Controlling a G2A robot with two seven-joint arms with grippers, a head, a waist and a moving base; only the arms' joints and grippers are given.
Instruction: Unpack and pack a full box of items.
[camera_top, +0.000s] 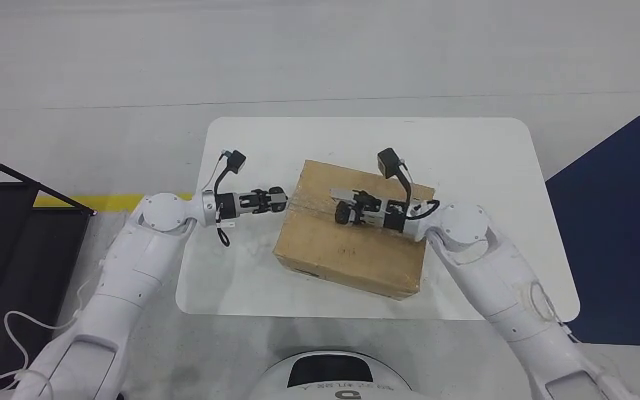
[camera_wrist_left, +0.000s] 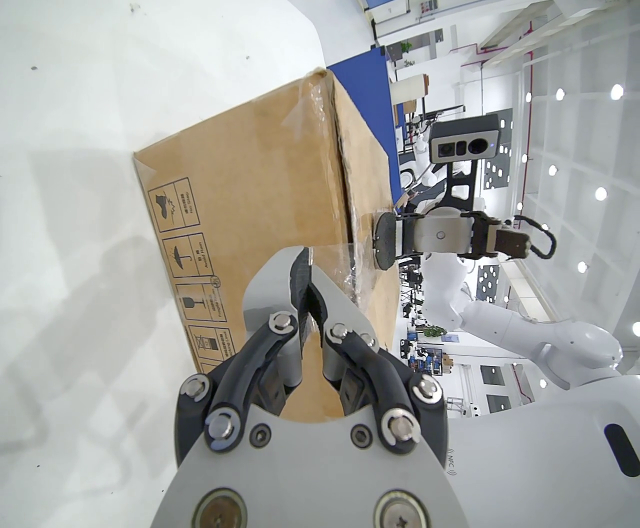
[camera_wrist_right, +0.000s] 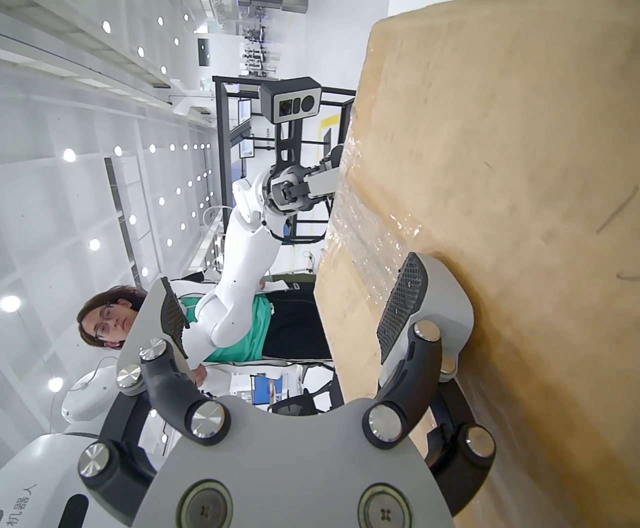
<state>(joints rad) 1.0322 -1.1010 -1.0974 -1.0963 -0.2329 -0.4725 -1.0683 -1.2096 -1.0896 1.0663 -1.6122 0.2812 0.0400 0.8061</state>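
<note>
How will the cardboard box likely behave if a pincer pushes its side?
The cardboard box sits flat on a wide base, so it should slide rather than tip. Its top seam carries clear tape, so the flaps probably stay stiff. If it is full, as the task says, it is likely heavy to lift.

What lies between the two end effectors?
The top view shows the top of the box there, with clear tape along its seam, between the left end effector at the edge and the right end effector over it.
</note>
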